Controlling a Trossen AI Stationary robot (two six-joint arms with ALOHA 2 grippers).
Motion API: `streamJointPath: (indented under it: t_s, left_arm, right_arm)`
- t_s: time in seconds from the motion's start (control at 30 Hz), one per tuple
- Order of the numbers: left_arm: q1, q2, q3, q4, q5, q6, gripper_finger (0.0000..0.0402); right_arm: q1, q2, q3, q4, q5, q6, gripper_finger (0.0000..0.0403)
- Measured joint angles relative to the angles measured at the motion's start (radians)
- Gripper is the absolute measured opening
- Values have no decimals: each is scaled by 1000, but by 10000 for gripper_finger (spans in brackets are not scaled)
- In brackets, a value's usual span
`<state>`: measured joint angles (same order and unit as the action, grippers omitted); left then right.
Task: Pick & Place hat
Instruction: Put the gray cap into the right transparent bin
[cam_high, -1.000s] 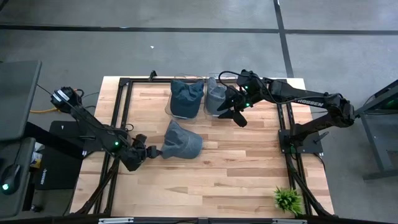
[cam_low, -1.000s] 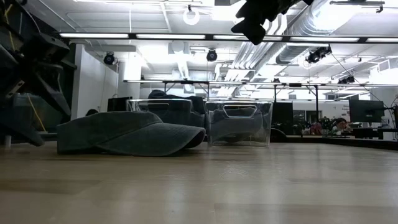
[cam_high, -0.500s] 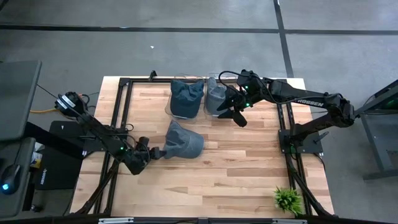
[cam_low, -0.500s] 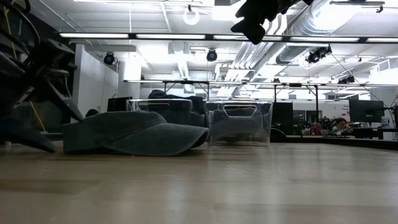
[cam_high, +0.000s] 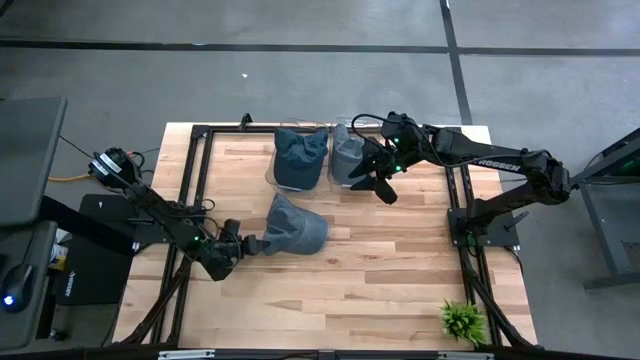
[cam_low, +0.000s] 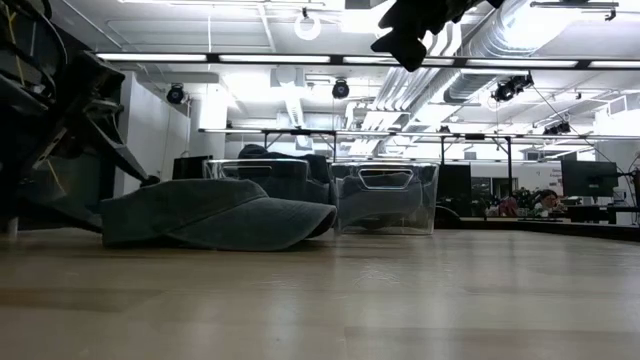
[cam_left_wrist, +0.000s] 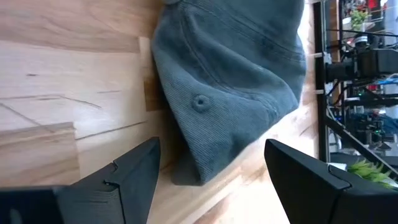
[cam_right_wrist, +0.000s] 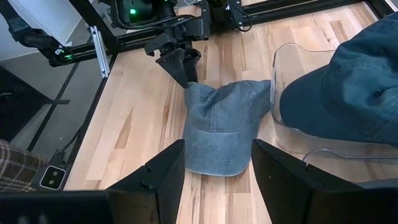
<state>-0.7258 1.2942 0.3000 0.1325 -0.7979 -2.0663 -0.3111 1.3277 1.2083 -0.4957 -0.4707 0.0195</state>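
Two hats already in clear bins (cam_high: 300, 160) at desk's far edge: dark one (cam_high: 300, 157) and grey one (cam_high: 346, 158).

Third hat (cam_high: 291, 226) loose on desk (cam_high: 400, 280) mid-area, nearer left edge, not yet lifted.

Left pincer (cam_high: 243, 244) low at hat's rear edge, fingers spread, straddling fabric, not clamped.

Right pincer (cam_high: 378, 186) hovers beside grey hat's bin, spread, empty.

Left to do, likely: clamp, lift, place.

Left pincer (cam_high: 247, 243) low, right pincer (cam_high: 372, 186) raised, both agape
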Motion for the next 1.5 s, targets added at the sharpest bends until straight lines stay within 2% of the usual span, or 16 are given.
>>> streamJointPath:
  t_s: [0.3, 0.57, 0.9, 1.17, 1.5]
  left_arm:
    - [28, 0, 0, 65, -19, 42, 273]
    - [124, 0, 0, 173, 115, 193, 273]
    - [172, 1, 0, 184, 151, 240, 273]
    - [172, 90, 0, 221, 182, 228, 273]
    - [208, 229, 19, 411, 159, 273, 273]
  right_arm:
    - [0, 0, 0, 0, 3, -20, 179]
    - [0, 0, 0, 0, 4, -20, 179]
    - [0, 0, 0, 0, 4, -20, 179]
    - [0, 0, 0, 0, 4, -20, 179]
    - [0, 0, 0, 0, 4, -16, 179]
